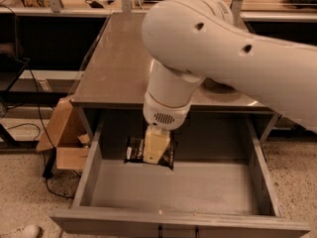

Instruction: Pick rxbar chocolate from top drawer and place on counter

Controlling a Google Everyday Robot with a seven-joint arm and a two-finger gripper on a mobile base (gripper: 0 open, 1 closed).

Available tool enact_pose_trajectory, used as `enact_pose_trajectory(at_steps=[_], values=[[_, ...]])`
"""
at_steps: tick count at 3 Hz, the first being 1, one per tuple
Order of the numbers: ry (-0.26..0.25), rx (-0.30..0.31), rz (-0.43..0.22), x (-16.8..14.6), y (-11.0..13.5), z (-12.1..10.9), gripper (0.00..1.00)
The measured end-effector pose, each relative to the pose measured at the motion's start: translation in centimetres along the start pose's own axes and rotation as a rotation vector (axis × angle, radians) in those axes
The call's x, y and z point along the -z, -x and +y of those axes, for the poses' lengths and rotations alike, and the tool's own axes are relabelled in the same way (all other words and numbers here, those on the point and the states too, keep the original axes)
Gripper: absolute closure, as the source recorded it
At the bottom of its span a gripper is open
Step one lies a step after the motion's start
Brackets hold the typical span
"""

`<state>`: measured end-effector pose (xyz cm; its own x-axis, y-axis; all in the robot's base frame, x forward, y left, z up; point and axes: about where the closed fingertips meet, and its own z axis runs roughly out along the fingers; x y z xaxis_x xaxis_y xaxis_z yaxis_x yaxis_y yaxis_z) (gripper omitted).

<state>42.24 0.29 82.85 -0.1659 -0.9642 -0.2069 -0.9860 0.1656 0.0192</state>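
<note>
The top drawer (pixel 198 190) stands pulled out below the counter (pixel 119 63), with its plain grey floor showing. The rxbar chocolate (pixel 133 151), a flat black wrapper, hangs from my gripper at the back of the drawer, left of centre. My gripper (pixel 156 148) points down from the big white arm (pixel 208 48), directly over the middle of the bar and covering part of it. It is holding the bar.
A brown cardboard box (pixel 62 133) sits on the floor against the drawer's left side, with cables beside it. The white arm covers the right part of the counter. Shelves and benches line the far wall.
</note>
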Motion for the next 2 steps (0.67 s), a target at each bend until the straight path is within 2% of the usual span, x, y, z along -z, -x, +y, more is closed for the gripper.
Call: enact_pose_trajectory(at_steps=[1,2], values=[[-0.025,0.080,-0.020,2.1,3.1,0.5,1.00],[-0.027,0.165,-0.036,3.3,6.3,1.3,1.00]])
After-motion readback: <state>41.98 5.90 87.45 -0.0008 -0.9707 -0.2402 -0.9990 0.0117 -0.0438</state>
